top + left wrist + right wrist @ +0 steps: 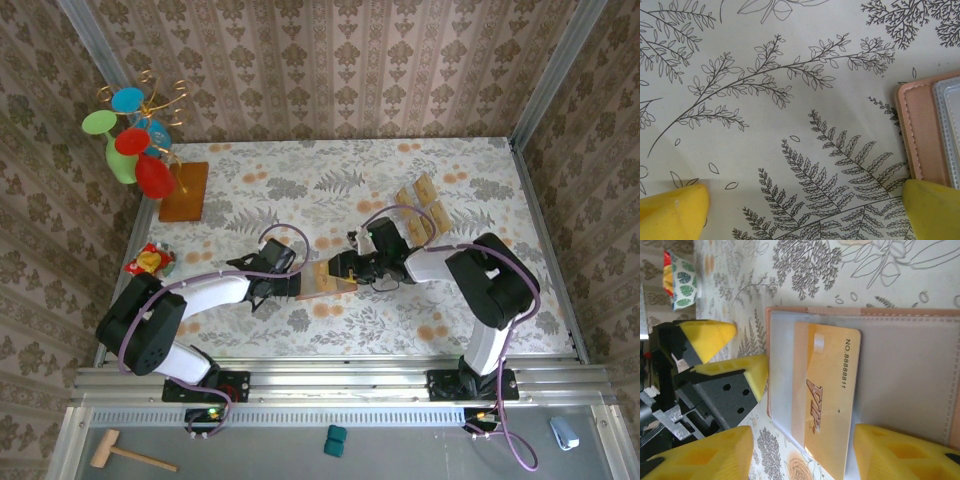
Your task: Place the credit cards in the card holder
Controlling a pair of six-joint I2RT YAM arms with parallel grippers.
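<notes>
Card holder [910, 365] lay open toward the middle of the tabletop's [500, 170] near edge, 1 card [825, 390] partly slid into its clear pocket. Right end effector [804, 440] stood spread astride that card; left end effector [805, 190] was spread beside the holder. Other cards [422, 205] lay toward the far right corner, so most work looked undone.
</notes>
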